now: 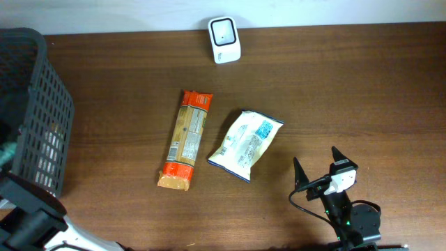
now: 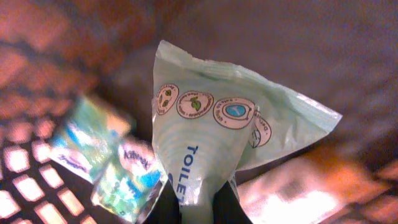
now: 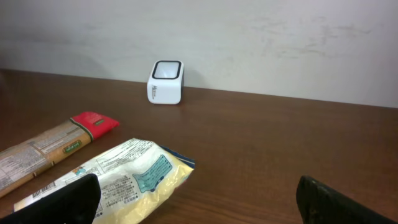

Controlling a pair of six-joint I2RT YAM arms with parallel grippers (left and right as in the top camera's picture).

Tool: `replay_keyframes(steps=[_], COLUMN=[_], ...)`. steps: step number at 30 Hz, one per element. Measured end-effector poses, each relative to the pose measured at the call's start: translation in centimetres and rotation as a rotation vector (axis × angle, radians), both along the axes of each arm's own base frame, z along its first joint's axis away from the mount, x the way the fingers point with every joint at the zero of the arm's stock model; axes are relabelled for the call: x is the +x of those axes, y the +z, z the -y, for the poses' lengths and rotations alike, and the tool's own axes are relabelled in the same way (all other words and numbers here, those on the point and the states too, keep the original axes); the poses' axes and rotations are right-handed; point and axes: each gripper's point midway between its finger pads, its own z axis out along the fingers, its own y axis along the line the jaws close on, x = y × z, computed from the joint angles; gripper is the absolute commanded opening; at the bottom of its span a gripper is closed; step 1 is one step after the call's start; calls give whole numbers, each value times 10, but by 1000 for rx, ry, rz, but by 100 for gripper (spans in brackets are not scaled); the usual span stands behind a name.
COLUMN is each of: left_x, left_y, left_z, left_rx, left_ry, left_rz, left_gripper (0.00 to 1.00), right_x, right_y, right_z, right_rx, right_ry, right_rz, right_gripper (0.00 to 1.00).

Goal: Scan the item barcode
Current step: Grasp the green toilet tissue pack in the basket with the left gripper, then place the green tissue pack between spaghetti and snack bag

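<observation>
In the left wrist view my left gripper (image 2: 198,211) is shut on the lower end of a pale green plastic packet (image 2: 230,124) with round badges and blue lettering. The packet stands up from between the dark fingers (image 2: 165,211), inside the dark mesh basket (image 1: 42,111). No barcode shows on the packet's visible face. The white barcode scanner (image 1: 224,40) stands at the table's far edge, and the right wrist view shows the scanner (image 3: 166,81) too. My right gripper (image 1: 318,166) hovers open near the front right, holding nothing, as the right gripper (image 3: 199,205) also shows in its own view.
A long orange-ended packet (image 1: 185,139) and a white-and-yellow bag (image 1: 245,144) lie mid-table, the bag (image 3: 124,174) just left of my right fingers. More green-and-blue packets (image 2: 93,149) lie in the basket beside the held one.
</observation>
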Motion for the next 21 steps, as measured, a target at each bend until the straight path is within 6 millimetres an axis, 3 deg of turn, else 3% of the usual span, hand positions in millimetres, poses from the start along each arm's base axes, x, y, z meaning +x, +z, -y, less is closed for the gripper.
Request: replay_keyframes(steps=[1,2,5,7,8,9,12,13,14,17,21], left_x=[15,20,41,57,61,68,84,86,91,97,101], left_y=[37,59,127,165,171,175,161,157,145,93,17], left_z=[-4,1,39,102,128,166,248,261,288,358,433], left_rx=[39,50,102,108,97,69,3,-9,-27,-89,-124], left_ry=[-17,-34,-129,-265,-319,-406,-599,-630,-692,-852,-1017], left_rz=[81,119,228,284,287,282,236,227,206,115,39], left_gripper=[0,0,0,0,0,0,0,0,0,0,0], right_x=[0,0,0,0,0,0,0,0,0,0,0], right_y=[0,0,0,0,0,0,0,0,0,0,0], right_z=[0,0,0,0,0,0,0,0,0,0,0], right_rx=[0,0,0,0,0,1,0,0,0,0,0], right_ry=[0,0,0,0,0,0,0,0,0,0,0], right_rz=[0,0,0,0,0,0,0,0,0,0,0], right_gripper=[99,99,98,99,99,99,99,99,98,99,99])
